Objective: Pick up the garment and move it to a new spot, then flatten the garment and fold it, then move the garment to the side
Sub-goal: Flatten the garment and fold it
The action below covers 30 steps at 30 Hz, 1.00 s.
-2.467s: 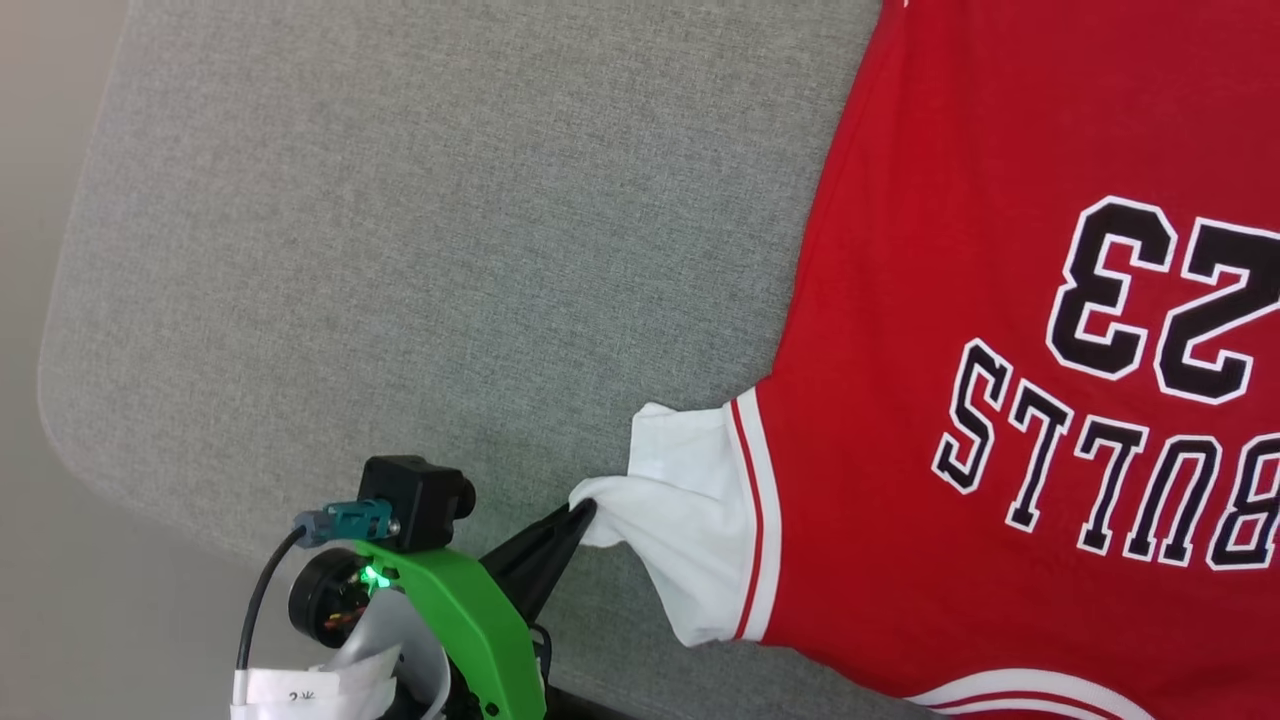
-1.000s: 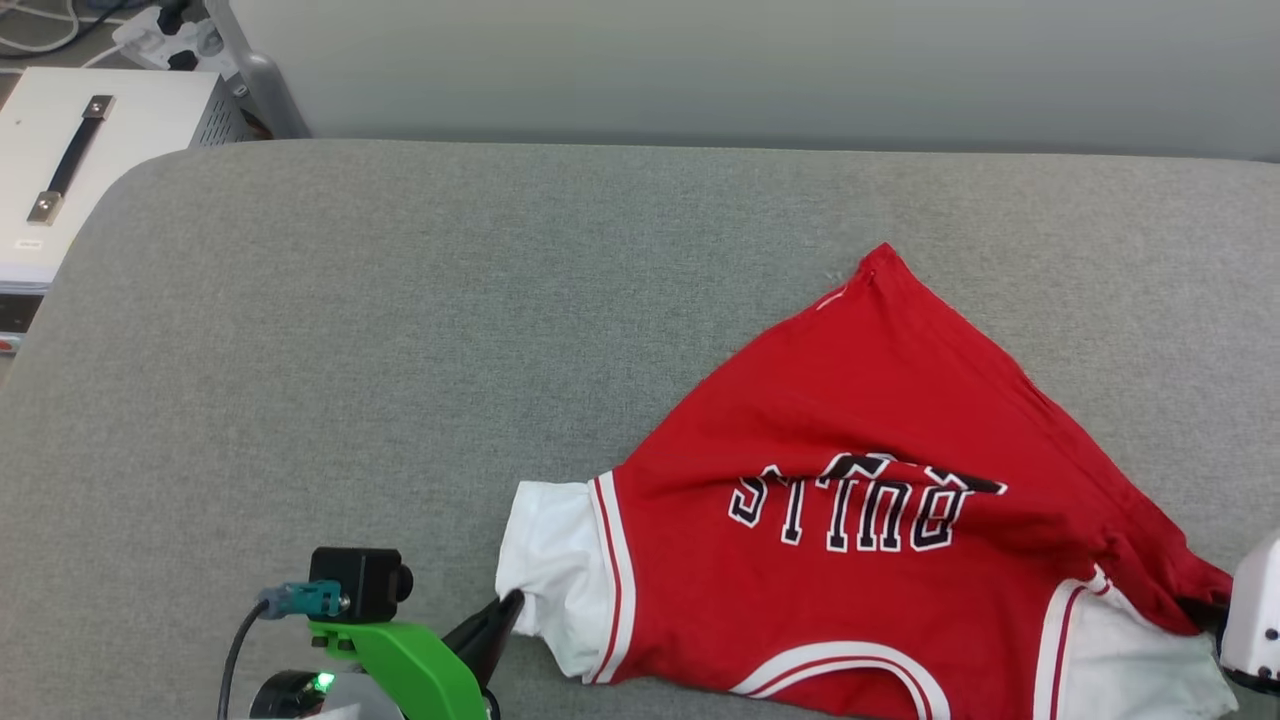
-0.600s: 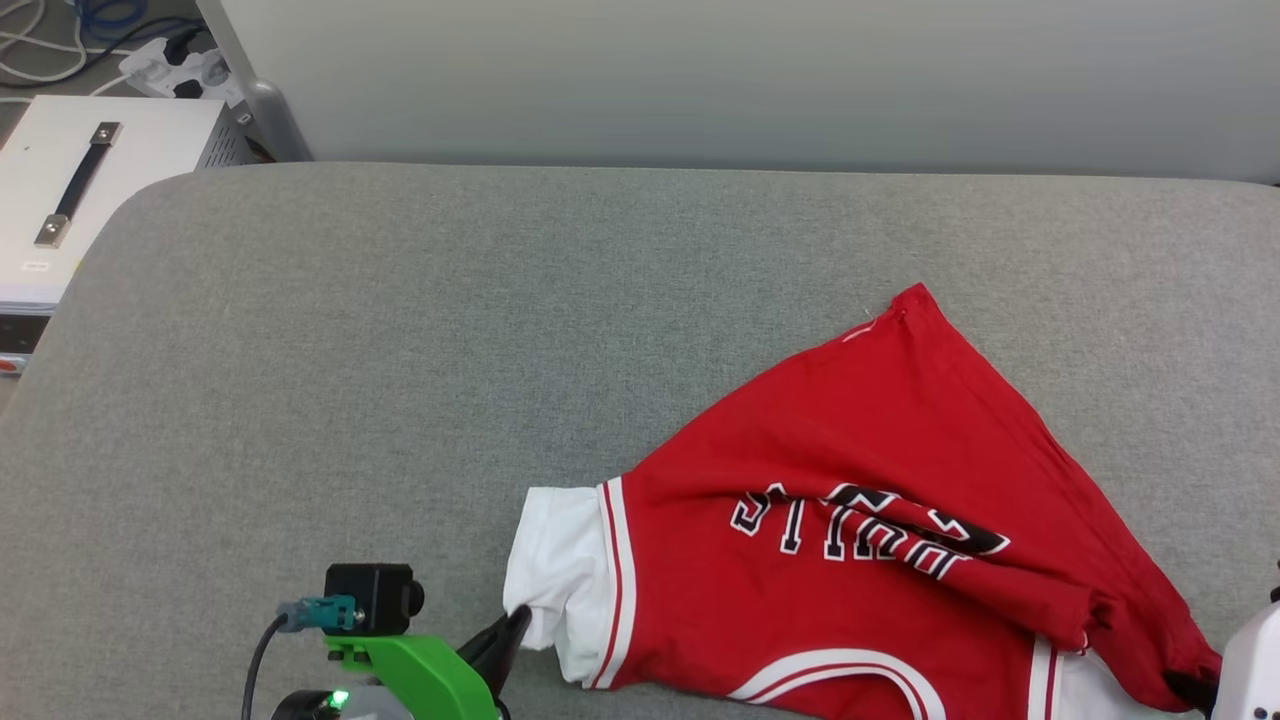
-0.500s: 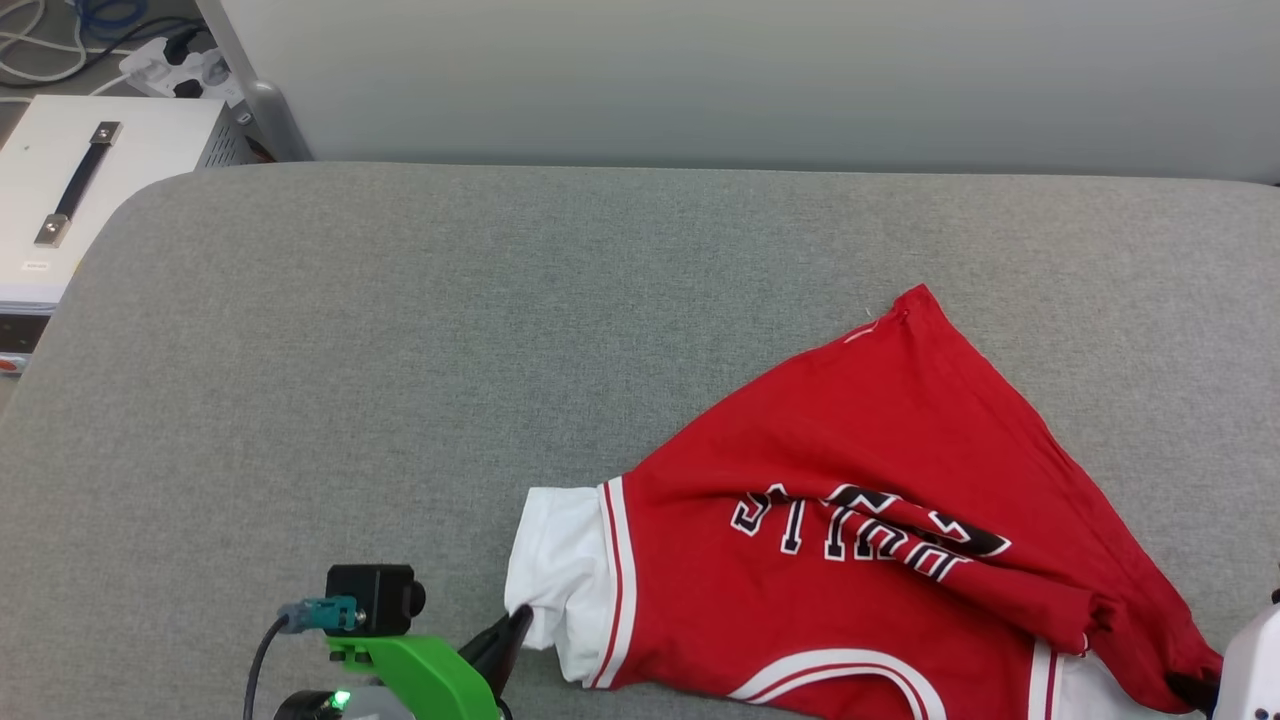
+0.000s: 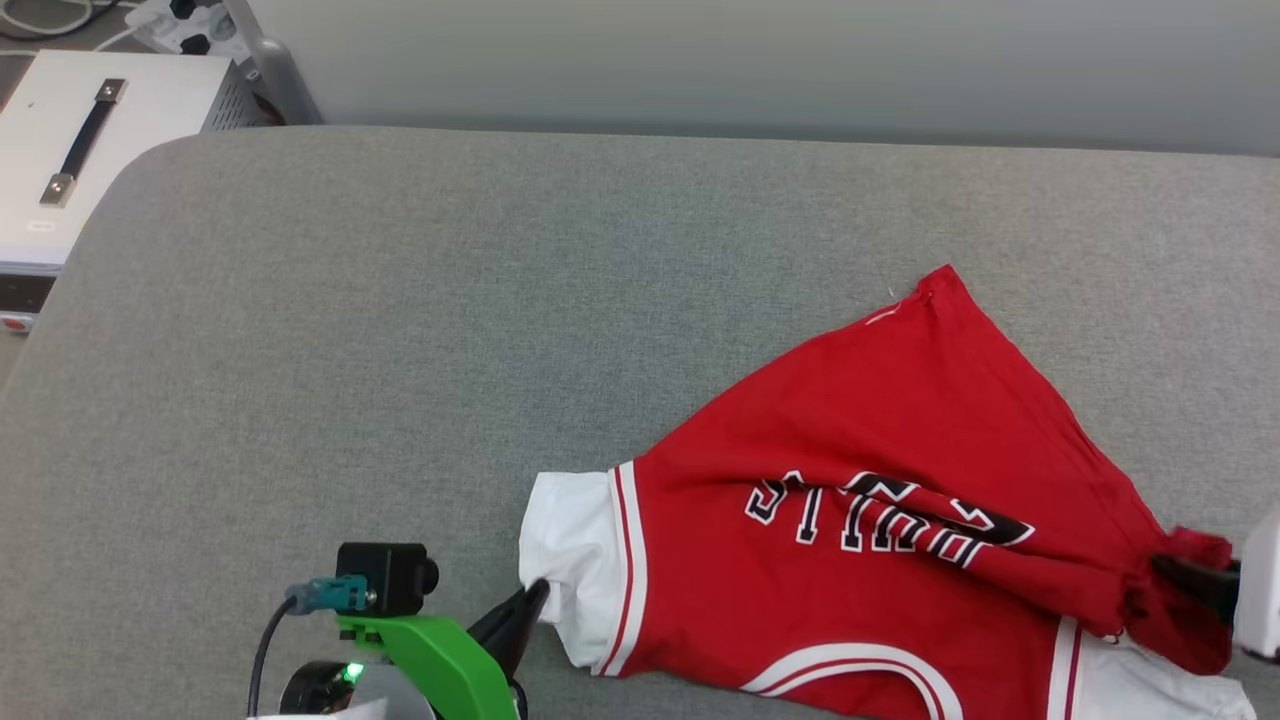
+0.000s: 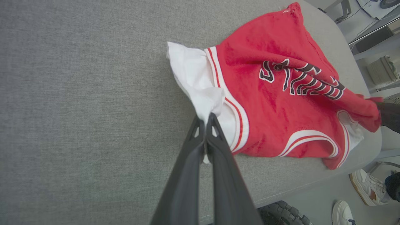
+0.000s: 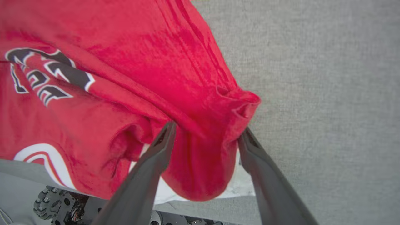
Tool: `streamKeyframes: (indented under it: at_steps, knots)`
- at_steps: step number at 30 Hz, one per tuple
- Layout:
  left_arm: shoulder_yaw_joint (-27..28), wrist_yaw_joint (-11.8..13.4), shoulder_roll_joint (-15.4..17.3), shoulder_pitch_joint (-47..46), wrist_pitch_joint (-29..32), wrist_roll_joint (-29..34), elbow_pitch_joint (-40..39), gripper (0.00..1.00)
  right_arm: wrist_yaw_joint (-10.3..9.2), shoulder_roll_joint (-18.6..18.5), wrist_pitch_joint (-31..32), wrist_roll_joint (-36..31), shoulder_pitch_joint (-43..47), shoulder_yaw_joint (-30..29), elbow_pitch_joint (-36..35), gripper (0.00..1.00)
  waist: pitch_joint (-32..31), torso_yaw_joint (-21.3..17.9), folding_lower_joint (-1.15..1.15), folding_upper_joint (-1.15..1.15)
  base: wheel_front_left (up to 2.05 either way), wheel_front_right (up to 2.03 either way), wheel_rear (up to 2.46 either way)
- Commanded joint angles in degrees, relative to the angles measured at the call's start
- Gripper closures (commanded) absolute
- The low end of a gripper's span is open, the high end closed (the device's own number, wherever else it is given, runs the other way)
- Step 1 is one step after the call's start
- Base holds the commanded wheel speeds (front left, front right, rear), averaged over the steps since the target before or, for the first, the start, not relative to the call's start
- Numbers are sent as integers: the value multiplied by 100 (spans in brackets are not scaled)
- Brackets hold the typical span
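Right tool (image 7: 208, 126) newly wide around garment (image 7: 140, 47)

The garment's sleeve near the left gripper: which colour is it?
The sleeve is white, with red-striped trim; best in the left wrist view.

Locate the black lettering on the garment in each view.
Head view: lettering, lower right of centre.
Left wrist view: upper right.
Right wrist view: upper left.
Shared landmark: curved white trim near the lettering, in all three views.
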Motion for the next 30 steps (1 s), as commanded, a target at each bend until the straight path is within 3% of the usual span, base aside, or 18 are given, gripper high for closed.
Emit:
streamKeyframes:
  at_steps: [1,7,14,20,30]
  knots:
    - [-5,-30,-1,-148,-15,66,-55,100,-5,-45,99,38,-228,35,-131,0,163,123,0,0,0,0,0]
    - [-83,-42,-16,-364,1,187,-272,100,-5,-107,889,26,-1363,265,-459,0,659,447,0,0,0,0,0]
    - [-209,-91,-111,-635,-8,298,-397,100,-5,-50,1557,-344,-2682,527,3,0,1257,900,0,0,0,0,0]
    - [-318,-153,-241,-859,-62,363,-403,100,-5,-85,1697,-716,-3435,595,650,0,1637,1262,0,0,0,0,0]
    - [-474,-252,-393,-1031,-174,419,-323,100,-5,-269,1617,-1067,-3925,730,1414,0,1957,1613,0,0,0,0,0]
